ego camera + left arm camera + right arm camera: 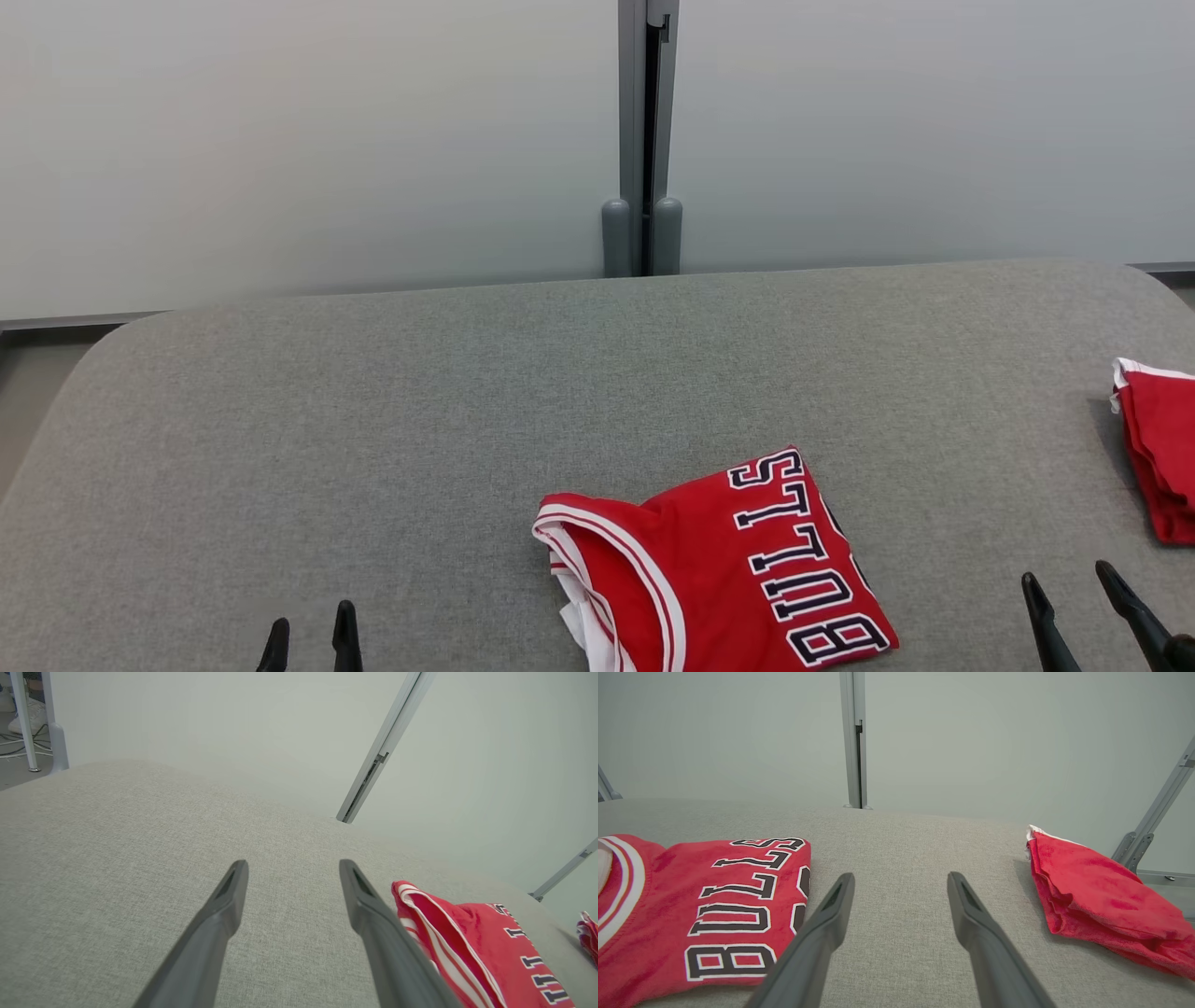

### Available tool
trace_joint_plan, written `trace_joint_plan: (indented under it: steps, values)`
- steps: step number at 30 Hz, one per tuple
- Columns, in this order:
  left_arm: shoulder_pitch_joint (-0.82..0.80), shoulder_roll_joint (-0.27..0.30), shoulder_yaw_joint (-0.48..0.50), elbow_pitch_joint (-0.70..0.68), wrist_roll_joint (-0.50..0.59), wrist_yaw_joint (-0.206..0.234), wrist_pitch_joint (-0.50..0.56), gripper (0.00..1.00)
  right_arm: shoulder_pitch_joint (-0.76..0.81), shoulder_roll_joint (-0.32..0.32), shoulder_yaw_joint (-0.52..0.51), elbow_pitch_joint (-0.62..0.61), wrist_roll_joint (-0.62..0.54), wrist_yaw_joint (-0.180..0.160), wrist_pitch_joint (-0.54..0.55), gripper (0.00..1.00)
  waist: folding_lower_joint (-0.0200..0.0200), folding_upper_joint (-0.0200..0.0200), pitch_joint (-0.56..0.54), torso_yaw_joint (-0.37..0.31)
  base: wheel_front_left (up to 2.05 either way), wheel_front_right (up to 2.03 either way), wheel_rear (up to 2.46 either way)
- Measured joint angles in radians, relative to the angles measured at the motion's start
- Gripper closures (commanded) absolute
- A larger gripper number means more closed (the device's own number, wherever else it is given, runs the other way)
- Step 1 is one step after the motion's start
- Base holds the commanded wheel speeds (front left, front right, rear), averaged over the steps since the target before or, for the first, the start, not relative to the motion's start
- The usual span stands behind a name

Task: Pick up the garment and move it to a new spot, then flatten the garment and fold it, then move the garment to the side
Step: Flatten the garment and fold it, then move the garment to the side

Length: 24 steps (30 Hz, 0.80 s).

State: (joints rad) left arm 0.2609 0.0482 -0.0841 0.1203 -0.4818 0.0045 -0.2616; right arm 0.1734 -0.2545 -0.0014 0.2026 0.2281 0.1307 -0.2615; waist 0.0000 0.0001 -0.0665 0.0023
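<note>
The red jersey (719,569) lies folded near the front middle of the grey table (420,401), with the left gripper (312,616) and right gripper (1066,572) both spread open and empty on either side, so seemingly only moving it aside, perhaps toward the other red cloth (1158,457), remains.

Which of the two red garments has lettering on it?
The jersey in front of the robot; it reads BULLS. The plain red garment at the right edge shows no lettering.
</note>
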Motion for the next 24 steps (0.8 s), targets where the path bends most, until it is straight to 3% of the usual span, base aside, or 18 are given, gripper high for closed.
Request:
trace_joint_plan:
  steps: [14,18,24]
  values:
    - [0.034,0.001,0.021,-0.012,0.022,-0.003,0.000,0.00,0.040,0.063,-0.037,-0.013,-0.021,0.000,0.000,0.00,0.0000,0.0000,-0.004,0.032,0.00,0.00,0.00]
    - [0.018,0.001,0.008,-0.020,0.022,-0.003,0.000,0.00,-0.048,-0.007,0.116,0.027,0.113,0.000,0.005,0.00,0.0000,0.0000,0.018,0.044,0.00,0.00,0.00]
    - [-0.009,0.001,-0.010,-0.015,0.025,-0.005,0.000,0.00,-0.189,-0.114,0.306,0.079,0.296,0.000,0.202,0.00,-0.0001,0.0000,0.050,0.063,0.00,0.00,0.00]
